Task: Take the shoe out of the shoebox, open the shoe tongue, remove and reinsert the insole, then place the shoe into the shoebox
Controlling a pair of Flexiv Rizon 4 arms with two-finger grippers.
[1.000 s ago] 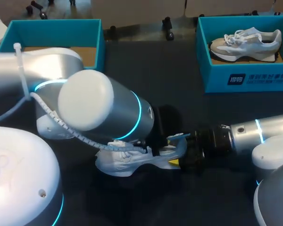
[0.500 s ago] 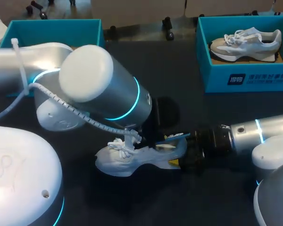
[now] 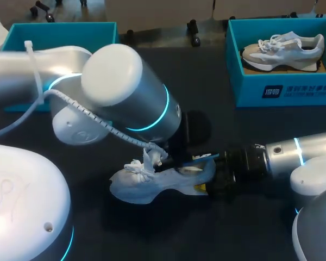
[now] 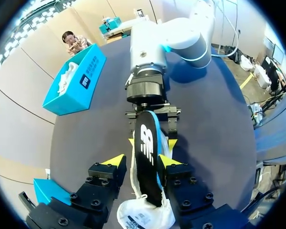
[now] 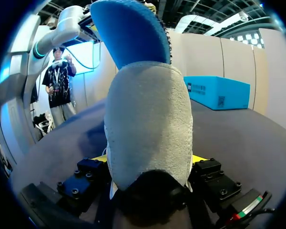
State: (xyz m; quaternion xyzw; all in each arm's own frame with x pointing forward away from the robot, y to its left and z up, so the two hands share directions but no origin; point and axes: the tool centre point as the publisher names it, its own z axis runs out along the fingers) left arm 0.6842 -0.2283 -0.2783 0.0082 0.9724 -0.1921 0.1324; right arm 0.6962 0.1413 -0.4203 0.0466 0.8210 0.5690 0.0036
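On the dark table (image 3: 206, 81), the far-right shoebox (image 3: 282, 89) holds a grey sneaker (image 3: 285, 49); the left arm (image 3: 125, 103) partly hides the far-left shoebox (image 3: 60, 35). The white shoe (image 3: 146, 185) lies on the table outside both, its heel clamped by the right gripper (image 5: 150, 160). Its insole (image 4: 148, 157) rises out at the left gripper (image 4: 139, 160); I cannot tell whether that grips it.

White shoe (image 3: 146, 187) — blue-edged black insole (image 4: 148, 160)
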